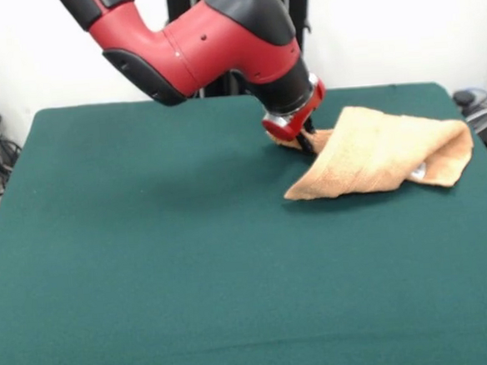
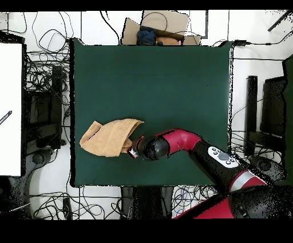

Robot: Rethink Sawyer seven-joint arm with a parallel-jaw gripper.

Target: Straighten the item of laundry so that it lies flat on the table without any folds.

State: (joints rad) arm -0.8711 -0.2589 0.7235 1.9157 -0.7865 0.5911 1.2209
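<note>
green table (image 1: 149, 264), folded peach towel (image 1: 383, 152) near edge; fingers (image 1: 306, 140) at towel, grip state unclear.

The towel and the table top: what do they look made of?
The towel looks like peach-orange terry cloth: a nubby, matte pile that bends in soft, thick folds. The table top seems covered in dark green cloth, felt-like and matte, with no glare; what lies beneath it cannot be seen.
</note>
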